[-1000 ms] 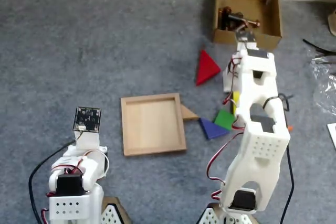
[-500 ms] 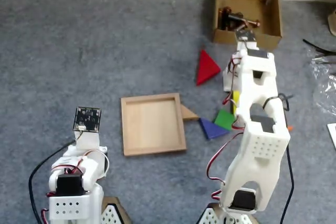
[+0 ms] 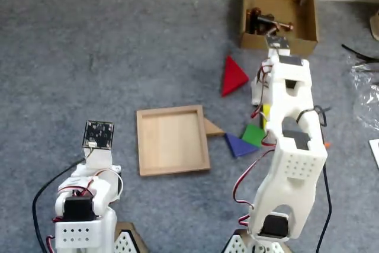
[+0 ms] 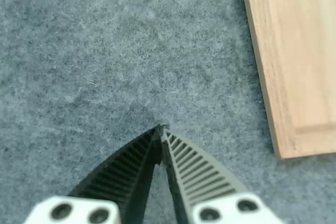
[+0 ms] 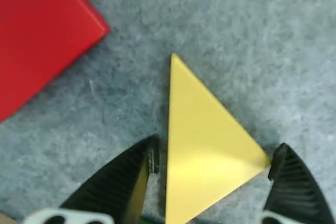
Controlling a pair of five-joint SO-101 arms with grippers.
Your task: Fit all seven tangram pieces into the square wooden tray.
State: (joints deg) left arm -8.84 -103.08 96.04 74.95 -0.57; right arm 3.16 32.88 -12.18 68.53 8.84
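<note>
The square wooden tray [image 3: 172, 140] lies empty on the grey carpet; its edge [image 4: 273, 77] also runs past my left gripper [image 4: 160, 132], which is shut with nothing in it just off the tray's left side. To the right of the tray lie a tan triangle [image 3: 213, 127], a blue triangle [image 3: 238, 144] and a green piece [image 3: 254, 134]. A red triangle [image 3: 233, 76] [image 5: 37, 30] sits farther back. My right gripper [image 5: 215, 156] is open and low, its fingers on either side of a yellow triangle [image 5: 205, 145], which is mostly hidden under the right arm [image 3: 287, 87] in the high view.
A cardboard box [image 3: 278, 13] with metal parts stands at the back right, just beyond the right arm. Cables and a plastic bag [image 3: 364, 87] lie at the right edge. Open carpet spreads left of and behind the tray.
</note>
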